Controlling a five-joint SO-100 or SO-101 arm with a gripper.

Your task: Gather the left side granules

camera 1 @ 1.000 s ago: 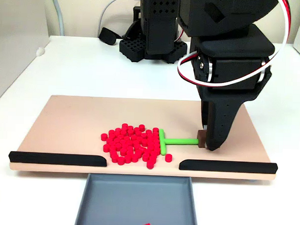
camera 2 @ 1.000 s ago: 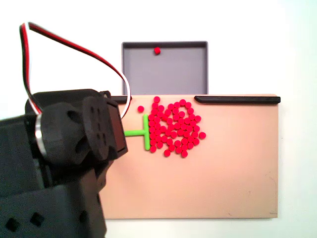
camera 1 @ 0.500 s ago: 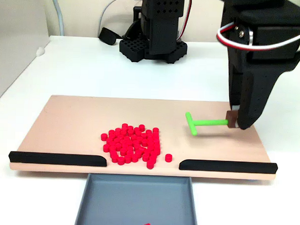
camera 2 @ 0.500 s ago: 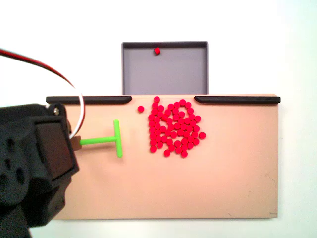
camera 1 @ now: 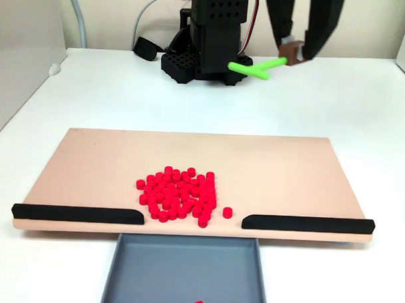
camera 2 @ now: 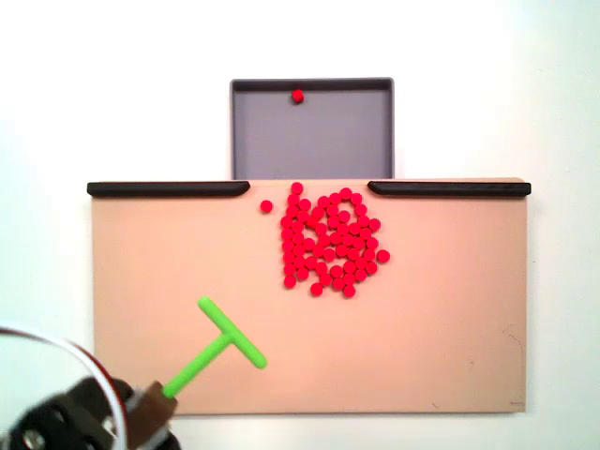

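The pincer is lifting away to the upper right of a fixed view, gripping the green T-shaped stick by its brown end. The granules are lying heaped at the board's lower middle, so this sweep seems finished.

- Matte black plastic arm; its base, top centre of a fixed view, has a honeycomb-perforated foot and a perforated upper block.
- Red wire beside the base.
- Black two-finger gripper, upper right.
- Red, white and black wires, lower left of a fixed view.
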